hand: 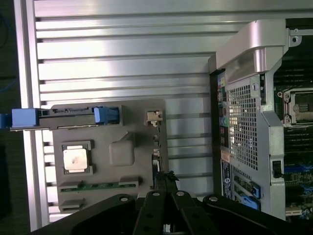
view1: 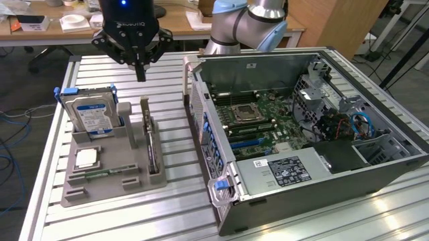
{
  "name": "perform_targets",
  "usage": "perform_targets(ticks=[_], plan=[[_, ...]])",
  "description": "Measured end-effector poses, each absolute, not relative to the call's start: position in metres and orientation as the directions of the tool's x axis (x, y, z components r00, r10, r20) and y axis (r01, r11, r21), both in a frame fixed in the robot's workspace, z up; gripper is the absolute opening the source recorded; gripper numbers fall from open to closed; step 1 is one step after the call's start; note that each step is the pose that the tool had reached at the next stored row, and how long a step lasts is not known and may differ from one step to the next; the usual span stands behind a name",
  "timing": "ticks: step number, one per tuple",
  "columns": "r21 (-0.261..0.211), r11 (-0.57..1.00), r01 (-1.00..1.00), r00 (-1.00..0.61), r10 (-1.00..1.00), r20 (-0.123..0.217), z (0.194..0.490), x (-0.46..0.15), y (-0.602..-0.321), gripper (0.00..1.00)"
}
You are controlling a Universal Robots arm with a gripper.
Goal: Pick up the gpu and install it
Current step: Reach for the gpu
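Note:
The gpu stands on edge in a slot at the right side of the grey holder, its silver bracket end pointing to the back of the table. In the wrist view the gpu is a thin edge along the holder. My gripper hangs above and in front of the card's bracket end, shut with nothing between its fingers and apart from the card. Seen from the wrist camera, the gripper has its closed tips over the card's edge. The open computer case lies to the exterior view's right, motherboard exposed.
The holder also carries a blue-labelled hard drive standing upright, a square processor chip and a narrow green memory stick. The case's rear panel rises close beside the holder. Desks with clutter stand behind the slatted metal table.

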State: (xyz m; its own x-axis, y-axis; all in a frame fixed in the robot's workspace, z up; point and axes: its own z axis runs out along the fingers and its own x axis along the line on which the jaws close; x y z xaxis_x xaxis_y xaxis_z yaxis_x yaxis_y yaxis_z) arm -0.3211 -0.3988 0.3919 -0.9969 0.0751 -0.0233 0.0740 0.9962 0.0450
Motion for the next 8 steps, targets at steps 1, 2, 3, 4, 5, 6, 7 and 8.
perform_targets(ticks=[1, 2, 3, 4, 5, 6, 7, 8], plan=[[0.045, 0.996, 0.074, -0.997, 0.075, -0.023, 0.3919, -0.3222, -0.3988, 0.11], [0.045, 0.996, 0.074, -0.997, 0.075, -0.023, 0.3918, -0.3232, -0.3988, 0.11], [0.045, 0.996, 0.074, -0.997, 0.075, -0.023, 0.3918, -0.3241, -0.3989, 0.11], [0.045, 0.996, 0.074, -0.997, 0.075, -0.023, 0.3919, -0.3249, -0.3988, 0.11], [0.045, 0.996, 0.074, -0.997, 0.075, -0.023, 0.3919, -0.3258, -0.3989, 0.11], [0.045, 0.996, 0.074, -0.997, 0.075, -0.023, 0.3919, -0.3267, -0.3988, 0.11], [0.045, 0.996, 0.074, -0.997, 0.075, -0.023, 0.3918, -0.3275, -0.3988, 0.11], [0.045, 0.996, 0.074, -0.997, 0.075, -0.023, 0.3918, -0.3285, -0.3988, 0.11]])
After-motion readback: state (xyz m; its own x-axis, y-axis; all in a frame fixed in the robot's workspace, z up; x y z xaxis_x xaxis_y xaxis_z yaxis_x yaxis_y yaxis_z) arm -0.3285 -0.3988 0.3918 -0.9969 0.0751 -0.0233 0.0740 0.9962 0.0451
